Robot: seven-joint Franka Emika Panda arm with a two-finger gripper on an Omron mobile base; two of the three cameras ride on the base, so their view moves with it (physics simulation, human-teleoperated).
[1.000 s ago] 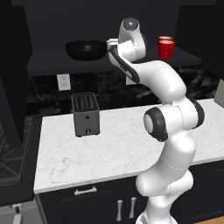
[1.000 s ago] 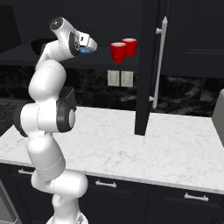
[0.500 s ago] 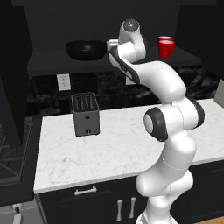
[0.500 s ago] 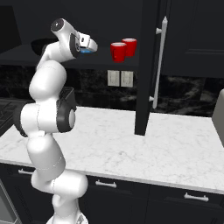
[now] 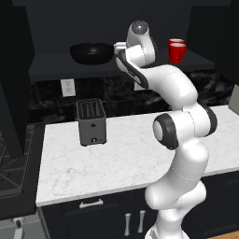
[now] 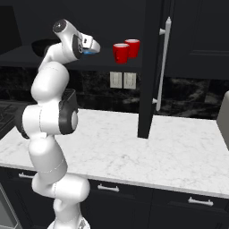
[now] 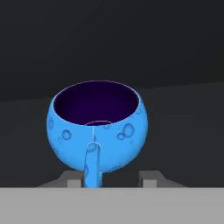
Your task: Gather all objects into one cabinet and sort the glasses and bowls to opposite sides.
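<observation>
Your blue mug (image 7: 97,127) sits right in front of the hand camera on the dark shelf board (image 5: 56,63) of the black cabinet, round-bellied, bright and mottled with small ring marks, its inside dark purple, and a thin blue handle runs down its near side. In the right base view it shows as a sliver of blue (image 6: 89,52) at the tip of the gripper (image 6: 91,46). The two grey fingertips (image 7: 148,178) stand either side of the mug's base, and you cannot tell whether they press it or merely flank it. Your arm rises from the base, folds at the dark elbow joint above the counter, and reaches up and forward so the wrist lies level with the shelf. To one side on the same board rests one wide, shallow, glossy black bowl (image 5: 92,52); to the other side stand two small red cups (image 6: 125,50), cylindrical, close together. Below, you see one grey boxy toaster (image 5: 91,122) with a slotted top on the white marbled counter (image 5: 116,158), and an open dark cabinet door (image 6: 152,67) with a long pale handle.
</observation>
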